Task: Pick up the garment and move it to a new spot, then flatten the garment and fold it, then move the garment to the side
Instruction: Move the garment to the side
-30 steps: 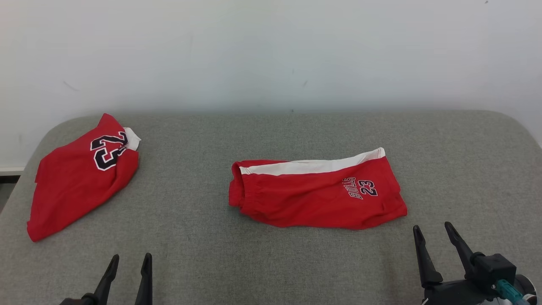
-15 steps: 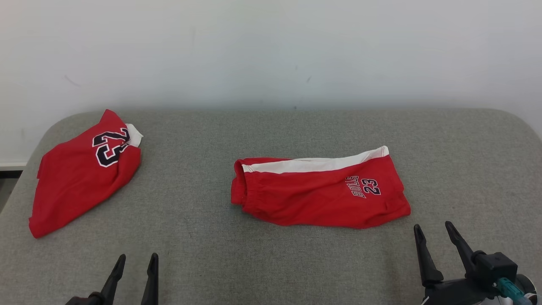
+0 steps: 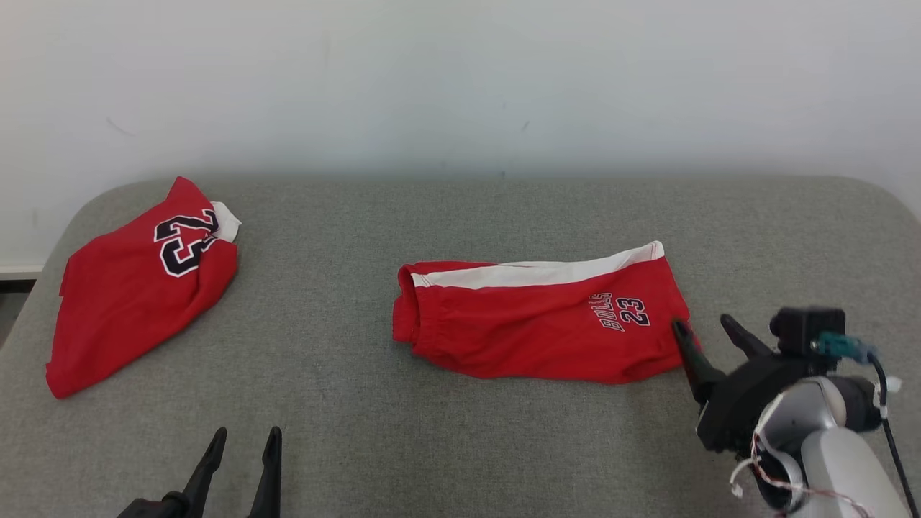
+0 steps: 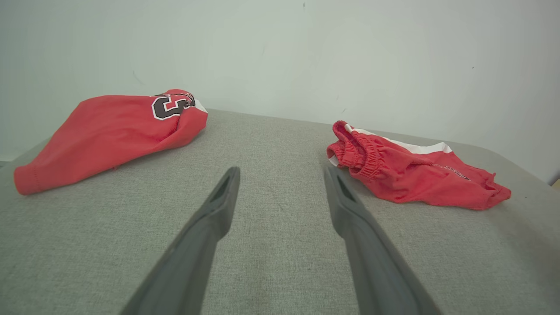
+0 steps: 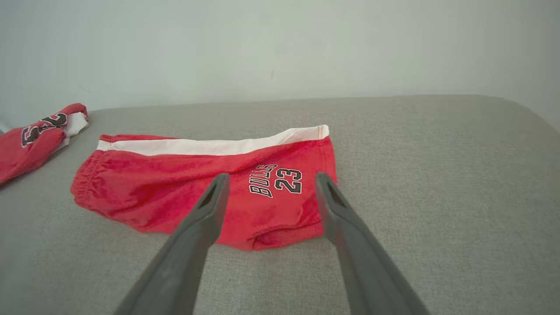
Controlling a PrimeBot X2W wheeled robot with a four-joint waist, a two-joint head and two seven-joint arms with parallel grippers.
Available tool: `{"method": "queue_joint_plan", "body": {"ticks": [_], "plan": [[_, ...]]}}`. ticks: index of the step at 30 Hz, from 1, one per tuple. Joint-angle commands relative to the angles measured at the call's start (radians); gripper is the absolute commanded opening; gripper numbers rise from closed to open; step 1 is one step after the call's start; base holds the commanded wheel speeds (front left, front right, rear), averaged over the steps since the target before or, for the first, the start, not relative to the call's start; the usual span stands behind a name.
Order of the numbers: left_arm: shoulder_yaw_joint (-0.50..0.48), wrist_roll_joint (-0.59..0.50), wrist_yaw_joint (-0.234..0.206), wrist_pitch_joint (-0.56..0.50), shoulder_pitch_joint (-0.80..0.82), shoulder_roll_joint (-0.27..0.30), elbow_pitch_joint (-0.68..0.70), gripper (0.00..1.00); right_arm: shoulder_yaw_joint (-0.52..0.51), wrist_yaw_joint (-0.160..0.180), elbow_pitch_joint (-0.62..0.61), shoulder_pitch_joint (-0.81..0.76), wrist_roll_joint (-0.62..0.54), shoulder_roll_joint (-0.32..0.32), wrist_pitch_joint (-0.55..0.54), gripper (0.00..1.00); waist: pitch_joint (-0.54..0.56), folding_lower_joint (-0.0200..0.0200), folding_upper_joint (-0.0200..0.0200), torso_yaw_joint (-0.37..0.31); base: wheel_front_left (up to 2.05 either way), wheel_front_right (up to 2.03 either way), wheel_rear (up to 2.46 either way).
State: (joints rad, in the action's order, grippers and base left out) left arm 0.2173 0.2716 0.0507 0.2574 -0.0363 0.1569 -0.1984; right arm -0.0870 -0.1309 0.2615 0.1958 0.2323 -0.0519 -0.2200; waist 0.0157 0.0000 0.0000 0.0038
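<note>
Shorts [image 3: 540, 327] lay central on table [image 3: 460, 439]; right tool [image 3: 701, 322], spread wide and empty, stood at their right end, best pinched through both layers; left tool [image 3: 247, 432], also open and empty, over bare table.

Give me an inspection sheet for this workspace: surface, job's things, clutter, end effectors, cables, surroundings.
Surface: grey fabric surface, rounded corners, no stains seen.
Job's things: red shorts mid-surface, rumpled, waistband toward the robot's left; red jersey bunched at far left.
Clutter: nothing seen.
End effectors: left end effector open, over bare fabric, empty; right end effector open, at the shorts' right hem, empty.
Cables: black cable with teal plug on the right wrist; thin wires loose beside that forearm.
Surroundings: pale wall behind, few small marks.
</note>
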Motion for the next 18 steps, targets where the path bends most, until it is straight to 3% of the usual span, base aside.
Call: {"method": "queue_joint_plan", "body": {"ticks": [1, 7, 11, 18], "plan": [[0.001, 0.005, 0.003, 0.007, 0.012, 0.004, -0.004, 1.00, -0.001, 0.000, -0.008, 0.044, 0.030, -0.003, -0.054, 1.00, -0.004, 0.0000, 0.0000, 0.003, 0.00, 0.00, 0.00], [0.017, 0.006, 0.009, 0.004, 0.030, 0.005, -0.007, 1.00, 0.001, 0.000, 0.055, 0.181, 0.013, -0.059, -0.320, 1.00, -0.023, 0.0000, 0.0000, 0.029, 0.00, 0.00, 0.00], [0.022, 0.007, 0.008, 0.005, 0.042, 0.000, -0.010, 1.00, 0.008, 0.000, 0.085, 0.242, 0.000, -0.085, -0.421, 1.00, -0.039, 0.0000, 0.0000, 0.046, 0.00, 0.00, 0.00], [0.033, 0.007, 0.013, 0.007, 0.070, -0.006, -0.015, 1.00, -0.064, 0.000, 0.183, 0.353, -0.070, -0.118, -0.608, 1.00, -0.094, 0.0000, 0.0000, 0.091, 0.00, 0.00, 0.00]]}}
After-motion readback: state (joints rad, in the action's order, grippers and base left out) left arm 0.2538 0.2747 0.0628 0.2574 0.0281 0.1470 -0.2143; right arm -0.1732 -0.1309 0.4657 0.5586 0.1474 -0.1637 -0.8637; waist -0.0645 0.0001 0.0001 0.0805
